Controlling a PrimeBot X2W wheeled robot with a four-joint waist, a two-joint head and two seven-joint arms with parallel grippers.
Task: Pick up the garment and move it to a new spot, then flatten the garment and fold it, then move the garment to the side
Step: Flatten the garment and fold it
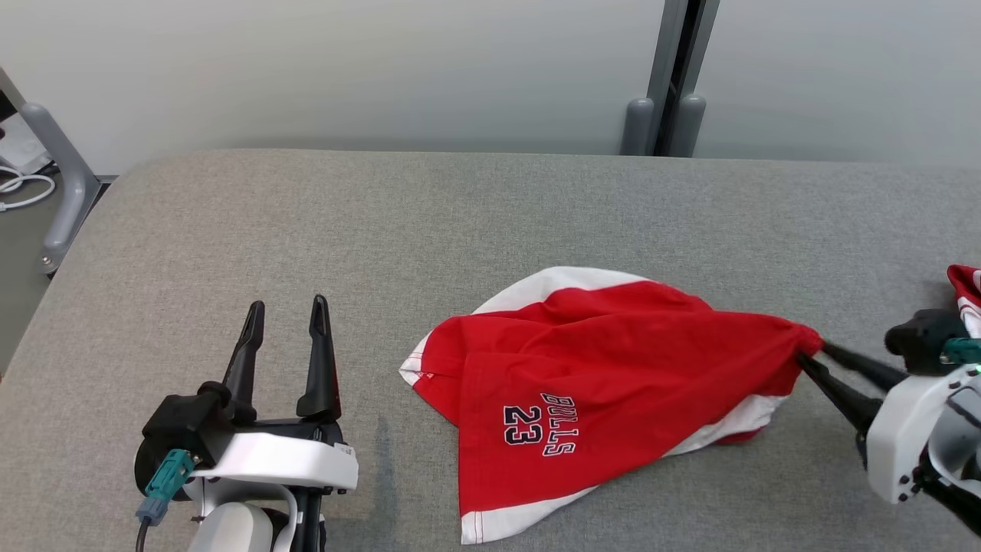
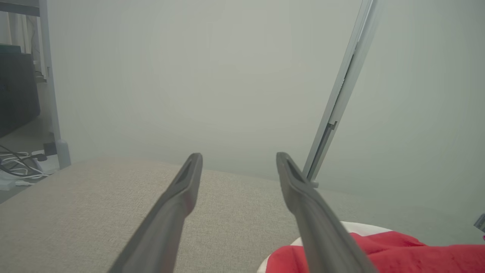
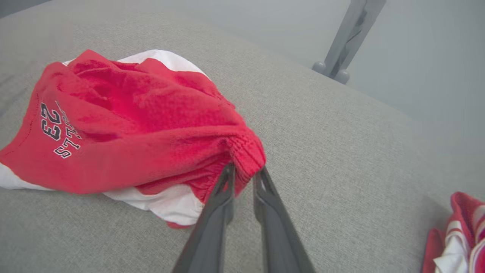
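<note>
A red garment [image 1: 598, 368] with white trim and "BULLS 23" printed on it lies crumpled on the grey padded table [image 1: 306, 230], right of centre. Its right corner is drawn out into a bunched point. My right gripper [image 1: 812, 353] pinches that bunched waistband; in the right wrist view the gripper [image 3: 244, 169] has red cloth [image 3: 132, 125] between its nearly closed fingertips. My left gripper [image 1: 288, 305] stands open over bare table to the left of the garment, touching nothing. In the left wrist view, its spread gripper [image 2: 238, 156] points toward the wall, with the garment's edge [image 2: 379, 254] at the lower right.
A second red and white cloth [image 1: 967, 295] lies at the table's right edge, also seen in the right wrist view as a bundle [image 3: 458, 235]. A grey post [image 1: 659, 123] stands behind the table. White cables [image 1: 19, 188] lie on the floor at far left.
</note>
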